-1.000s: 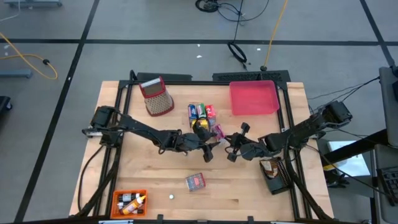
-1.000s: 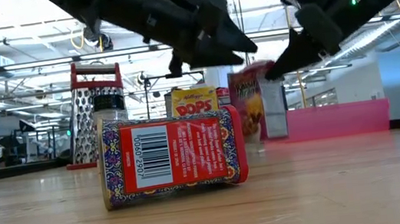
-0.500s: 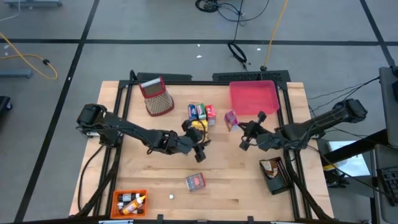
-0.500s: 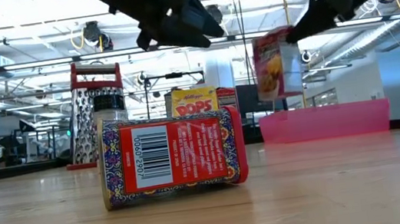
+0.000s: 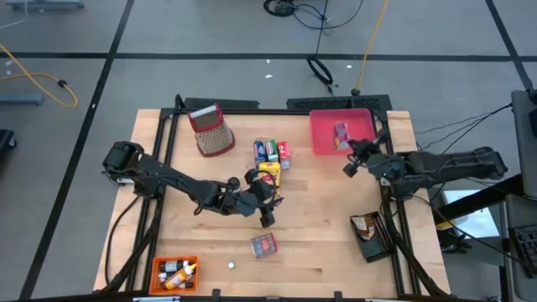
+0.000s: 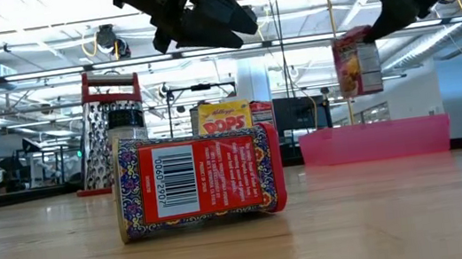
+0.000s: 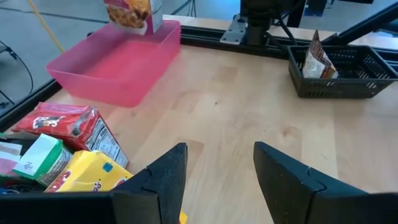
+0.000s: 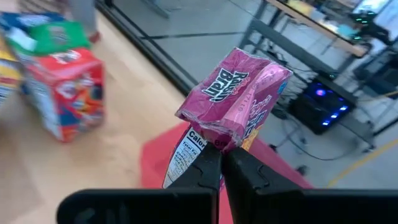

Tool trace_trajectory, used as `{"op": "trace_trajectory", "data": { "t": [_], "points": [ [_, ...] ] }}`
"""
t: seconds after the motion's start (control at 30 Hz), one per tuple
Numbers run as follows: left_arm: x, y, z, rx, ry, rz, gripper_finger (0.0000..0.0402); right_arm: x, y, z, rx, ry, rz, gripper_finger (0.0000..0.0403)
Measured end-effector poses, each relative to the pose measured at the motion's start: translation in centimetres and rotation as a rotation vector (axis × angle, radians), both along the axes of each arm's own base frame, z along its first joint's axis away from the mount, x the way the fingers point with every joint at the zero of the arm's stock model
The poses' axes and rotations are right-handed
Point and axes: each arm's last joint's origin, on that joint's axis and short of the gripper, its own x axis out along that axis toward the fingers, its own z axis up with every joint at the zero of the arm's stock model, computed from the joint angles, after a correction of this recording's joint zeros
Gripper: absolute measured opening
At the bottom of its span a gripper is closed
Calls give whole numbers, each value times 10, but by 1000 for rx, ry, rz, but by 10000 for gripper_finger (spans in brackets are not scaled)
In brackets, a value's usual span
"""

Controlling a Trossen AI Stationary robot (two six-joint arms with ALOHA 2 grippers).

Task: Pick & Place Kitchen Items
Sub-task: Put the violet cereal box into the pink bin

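My right gripper (image 5: pixel 350 165) is shut on a pink cereal packet (image 5: pixel 341 134) and hangs it above the pink tray (image 5: pixel 323 147); the low view shows the packet (image 6: pixel 357 64) clear of the tray (image 6: pixel 332 147). My left gripper (image 5: pixel 267 216) is open and touches nothing, hovering mid-table near the group of packets: a yellow cereal box (image 5: pixel 268 172), blue and green packets (image 5: pixel 266 149) and a red packet (image 5: pixel 284 151). Its wrist view shows the open fingers (image 7: pixel 217 177). A red tin (image 5: pixel 263 244) lies on its side on the table. My right gripper pinches the pink packet's crumpled upper end (image 8: pixel 219 138) between both fingers. The fingers come roughly level from the table's right side. The packet hangs upright below them (image 6: pixel 357 68), lifted clear above the pink tray.
A red-topped mesh grater (image 5: pixel 211 131) stands at the far left. An orange tray (image 5: pixel 159 267) with small bottles sits at the near left edge. A black basket (image 5: pixel 375 243) with a brown packet sits near right. A tiny white piece (image 5: pixel 232 265) lies near the red tin.
My right gripper has carried the pink packet from the middle of the table up and toward the far right, until it hangs over the pink tray. My left gripper has risen and drawn back slightly toward the left and near edge.
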Motion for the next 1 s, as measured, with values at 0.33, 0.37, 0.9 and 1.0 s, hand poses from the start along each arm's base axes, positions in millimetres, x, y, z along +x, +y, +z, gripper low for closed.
{"op": "trace_trajectory", "data": {
  "t": [0.33,0.37,0.9,1.0],
  "points": [
    [0,0,0,-9,-6,5,186,-20,-26,-6,-17,114,-116,0],
    [0,0,0,-10,-7,5,186,-20,-29,-9,-12,121,-117,0],
    [1,-1,1,-13,-20,3,186,-31,-79,-47,38,47,-267,0],
    [1,-1,1,-12,-21,1,186,-35,-86,-56,39,50,-262,0]
  ]
}}
